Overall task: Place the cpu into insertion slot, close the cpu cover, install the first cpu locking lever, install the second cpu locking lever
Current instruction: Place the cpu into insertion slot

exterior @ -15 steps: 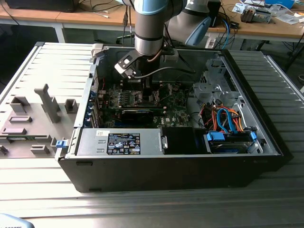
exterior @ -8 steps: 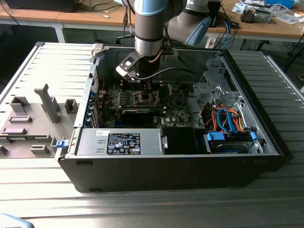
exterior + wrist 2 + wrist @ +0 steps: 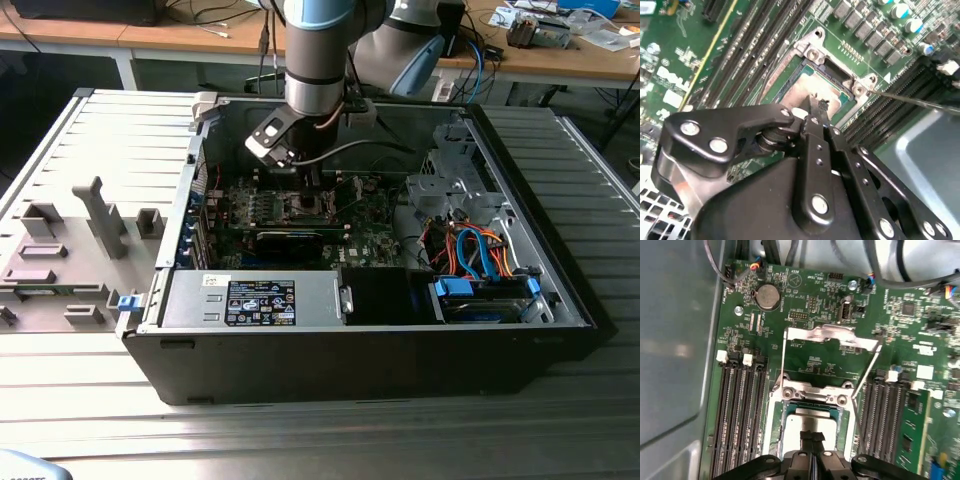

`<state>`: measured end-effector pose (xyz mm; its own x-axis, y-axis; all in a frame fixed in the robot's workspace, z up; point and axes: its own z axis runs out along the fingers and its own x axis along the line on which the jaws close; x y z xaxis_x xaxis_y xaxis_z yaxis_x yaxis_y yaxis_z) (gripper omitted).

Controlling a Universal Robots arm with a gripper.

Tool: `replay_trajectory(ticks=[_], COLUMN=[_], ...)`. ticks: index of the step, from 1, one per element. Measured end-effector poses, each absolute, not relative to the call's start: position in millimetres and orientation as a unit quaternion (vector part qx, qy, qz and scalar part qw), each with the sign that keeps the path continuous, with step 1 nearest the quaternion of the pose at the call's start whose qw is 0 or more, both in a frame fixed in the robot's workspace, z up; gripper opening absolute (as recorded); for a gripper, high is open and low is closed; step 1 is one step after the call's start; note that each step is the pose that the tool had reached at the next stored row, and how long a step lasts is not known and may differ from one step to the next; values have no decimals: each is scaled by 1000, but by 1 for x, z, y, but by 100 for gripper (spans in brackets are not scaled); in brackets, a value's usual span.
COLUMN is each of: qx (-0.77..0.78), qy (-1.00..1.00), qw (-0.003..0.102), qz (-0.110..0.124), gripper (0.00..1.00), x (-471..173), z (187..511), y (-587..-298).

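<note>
The cpu shows its dull silver top inside the insertion slot, a square socket with a metal rim between the memory slots; in the second wrist view the cpu lies in the insertion slot. My gripper is shut, its tips together over the middle of the chip, touching it or just above; it is also seen as the gripper and the gripper. The cpu cover stands flipped open beside the socket. Two thin wire levers are raised at its sides.
The open computer case lies on a slatted metal table. Memory slots flank the socket. A black card, the power supply and drive cables sit nearby. A grey fixture stands at the exterior view's left.
</note>
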<state>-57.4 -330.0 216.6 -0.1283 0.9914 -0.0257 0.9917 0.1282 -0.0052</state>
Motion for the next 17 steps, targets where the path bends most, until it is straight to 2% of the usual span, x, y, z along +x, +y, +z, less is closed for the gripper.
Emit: replay_trajectory(ticks=[17], qx=[693], qy=[721], qw=[7], qz=[-11], gripper=[11], x=[-57], z=[260], y=[-330])
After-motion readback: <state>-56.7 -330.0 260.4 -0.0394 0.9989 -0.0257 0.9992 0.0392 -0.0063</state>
